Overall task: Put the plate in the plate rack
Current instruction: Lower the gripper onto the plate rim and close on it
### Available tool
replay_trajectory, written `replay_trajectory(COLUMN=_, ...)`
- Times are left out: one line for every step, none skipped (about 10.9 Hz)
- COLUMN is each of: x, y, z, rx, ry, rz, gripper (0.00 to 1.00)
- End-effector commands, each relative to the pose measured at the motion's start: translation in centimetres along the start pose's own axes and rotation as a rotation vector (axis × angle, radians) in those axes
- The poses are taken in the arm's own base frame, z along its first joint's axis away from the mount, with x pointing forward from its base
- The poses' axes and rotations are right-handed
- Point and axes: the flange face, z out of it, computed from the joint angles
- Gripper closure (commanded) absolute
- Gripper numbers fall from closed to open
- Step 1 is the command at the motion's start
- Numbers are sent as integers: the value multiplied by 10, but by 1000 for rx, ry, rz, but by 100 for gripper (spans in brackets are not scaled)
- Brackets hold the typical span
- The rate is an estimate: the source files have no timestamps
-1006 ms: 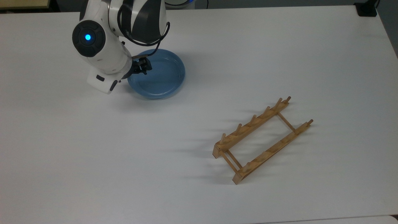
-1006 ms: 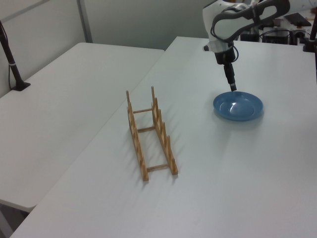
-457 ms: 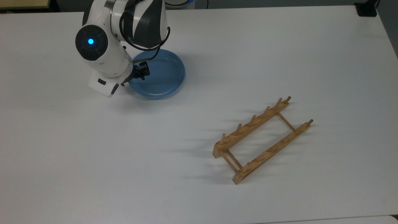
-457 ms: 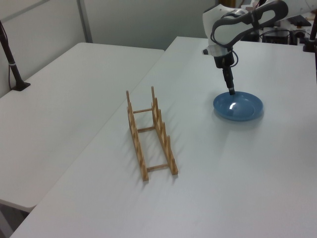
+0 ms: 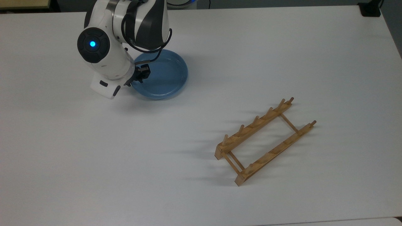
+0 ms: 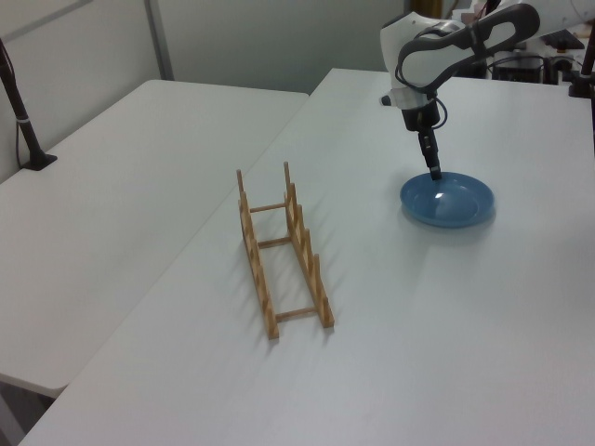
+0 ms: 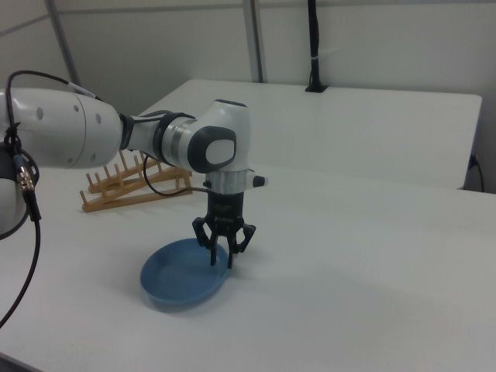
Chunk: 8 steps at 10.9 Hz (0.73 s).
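We see a wide white tabletop (image 5: 282, 56) carrying everything. On it the white and dark grey robot arm (image 7: 139, 139) reaches down to the plate. The small light-wood plate rack with upright pegs (image 5: 265, 139) (image 6: 282, 255) (image 7: 128, 186) stands empty, well apart from the plate, toward the top view's lower right. The round glossy light-blue plate (image 5: 163, 75) (image 6: 448, 200) (image 7: 182, 273) lies flat, hollow side up. The black two-finger end effector (image 5: 142, 73) (image 6: 434, 171) (image 7: 222, 256) points down at the plate's rim, on the top view's left edge of the plate. In the right view its fingers (image 7: 211, 249) are spread apart, straddling the rim, gripping nothing.
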Motion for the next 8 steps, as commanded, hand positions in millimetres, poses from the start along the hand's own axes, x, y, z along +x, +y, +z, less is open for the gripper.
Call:
replay_trajectory(x=5, y=0, z=6, rx=-17, ry=32, rz=-25, gripper=67)
replay_trajectory(x=6, y=0, z=13, rx=-21, ry=32, rz=-25, gripper=67)
replay_trajectory(x=7, y=0, z=16, rx=-24, ry=31, rz=-28, gripper=67)
replay_trajectory(x=6, y=1, z=16, rx=-34, ry=26, rz=-31, gripper=68)
replay_trajectory(x=7, y=0, z=16, rx=-36, ry=25, rz=-33, gripper=74)
replay_trajectory(x=7, y=-1, z=16, rx=-35, ry=24, rz=-34, gripper=80)
replay_trajectory(x=7, y=-2, z=15, rx=-36, ry=25, rz=-34, gripper=88)
replay_trajectory(x=7, y=-2, z=15, rx=-36, ry=25, rz=-33, gripper=96)
